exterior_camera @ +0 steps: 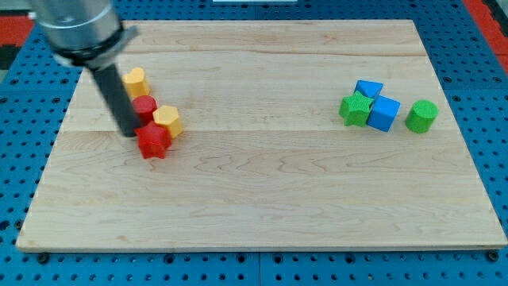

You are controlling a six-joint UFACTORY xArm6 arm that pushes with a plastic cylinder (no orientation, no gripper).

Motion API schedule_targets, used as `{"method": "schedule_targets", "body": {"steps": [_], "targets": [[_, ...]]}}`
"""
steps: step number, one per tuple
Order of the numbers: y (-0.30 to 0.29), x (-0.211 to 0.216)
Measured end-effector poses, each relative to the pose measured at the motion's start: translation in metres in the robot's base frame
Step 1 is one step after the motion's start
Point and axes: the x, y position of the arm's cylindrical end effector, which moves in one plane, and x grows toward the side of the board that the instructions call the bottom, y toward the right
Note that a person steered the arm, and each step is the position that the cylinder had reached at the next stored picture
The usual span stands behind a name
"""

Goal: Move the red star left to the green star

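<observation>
The red star [153,141] lies on the wooden board [262,183] at the view's left. My tip [129,133] rests just left of it, touching or nearly touching its left side. The dark rod rises from there to the view's top left. The green star [355,108] lies far off at the view's right, in a cluster with other blocks.
A red cylinder [144,106] and two yellow blocks [136,81] [168,121] crowd just above the red star. Next to the green star lie a blue triangle-like block [368,88], a blue cube [384,113] and a green cylinder [421,116].
</observation>
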Motion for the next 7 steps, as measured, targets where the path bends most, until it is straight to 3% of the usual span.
{"method": "schedule_targets", "body": {"steps": [1,4,5,7], "targets": [[0.036,0.021],[-0.012,0.116],[-0.01,0.121],[0.13,0.053]]}}
